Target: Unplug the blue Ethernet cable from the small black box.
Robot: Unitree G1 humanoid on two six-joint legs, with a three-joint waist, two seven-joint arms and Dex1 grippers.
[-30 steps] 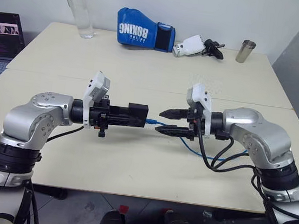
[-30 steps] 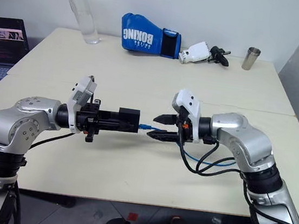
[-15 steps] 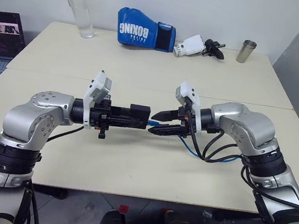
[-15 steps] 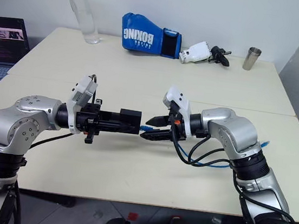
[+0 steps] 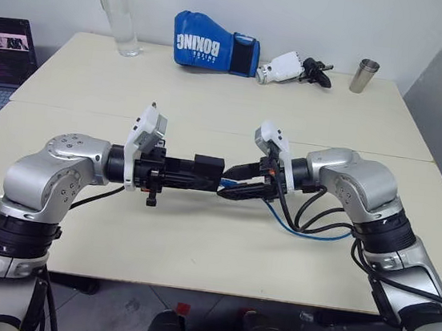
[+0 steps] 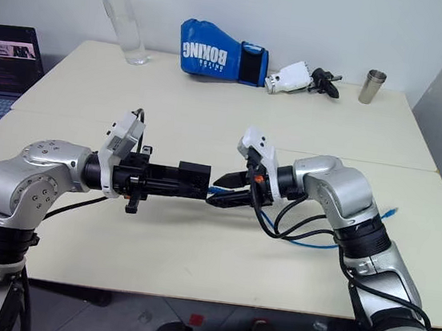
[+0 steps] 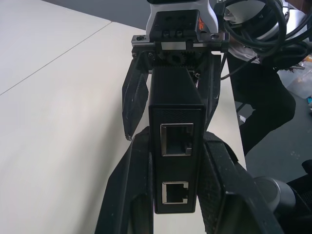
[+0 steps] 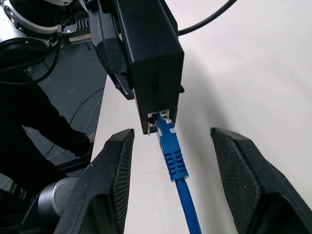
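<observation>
My left gripper [image 5: 207, 177] is shut on the small black box [image 5: 207, 165] and holds it level above the table, pointing right. In the left wrist view the box [image 7: 176, 146] sits between my fingers [image 7: 129, 195] with two empty ports facing the camera. The blue Ethernet cable's plug [image 8: 167, 136] sits in a port on the box's far end [image 8: 148, 53]. My right gripper [image 5: 227, 184] is open, with one finger [image 8: 109, 180] on each side of the plug and not touching it. The cable [image 5: 309, 233] loops down onto the table, and its free end [image 6: 390, 211] lies at the right.
At the back of the beige table [image 5: 195, 243] stand a clear bottle [image 5: 112, 3], a blue boxing glove [image 5: 214, 42], a spare white and black gripper [image 5: 293, 67] and a metal cup [image 5: 363, 75]. A laptop [image 5: 0, 58] sits off the left edge.
My right gripper has moved left toward the box and rolled a little; its fingers now flank the blue plug. The left gripper and box have stayed put.
</observation>
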